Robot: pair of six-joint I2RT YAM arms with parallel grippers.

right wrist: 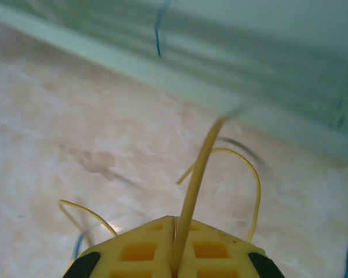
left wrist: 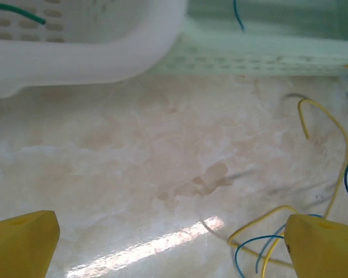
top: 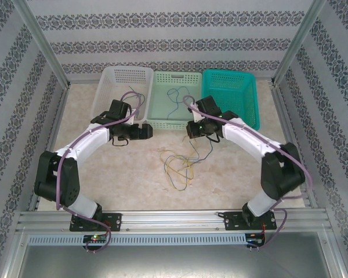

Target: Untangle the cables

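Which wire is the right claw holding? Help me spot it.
Find the pale green plastic basket, middle of three at the table's far edge. Just before it, the right gripper is shut on a thin yellow wire. That wire runs straight and taut from the yellow fingers; the other yellow and blue wires lie in slack loops.

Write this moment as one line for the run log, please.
left gripper: open, empty | right gripper: shut on yellow cable | other cables: tangled on table
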